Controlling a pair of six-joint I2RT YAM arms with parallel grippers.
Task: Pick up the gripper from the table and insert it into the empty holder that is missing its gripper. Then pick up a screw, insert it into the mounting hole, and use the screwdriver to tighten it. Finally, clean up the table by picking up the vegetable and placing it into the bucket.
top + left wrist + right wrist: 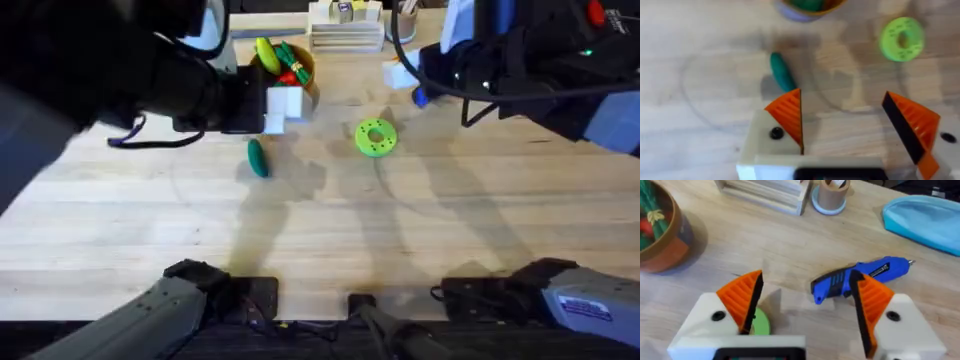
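Note:
The dark green vegetable (258, 157) (782, 72) lies on the table in front of the brown bucket (300, 88) (810, 11), which holds toy foods. My left gripper (285, 103) (842, 95) hovers open just above and beside the vegetable. The blue screwdriver (860, 275) (420, 97) lies on the table at the back right, just past my open right gripper (807, 275) (400, 72). Both white finger blocks of the right gripper carry orange ribbed pads (742, 297). I cannot tell which block is the holder. A loose screw is out of view.
A green ring disc (376, 137) (901, 39) lies mid-table. At the back stand a wooden rack (345, 30) (765, 192), a pale pen cup (830, 197) and a light blue cover (925, 217). The near half of the table is bare wood.

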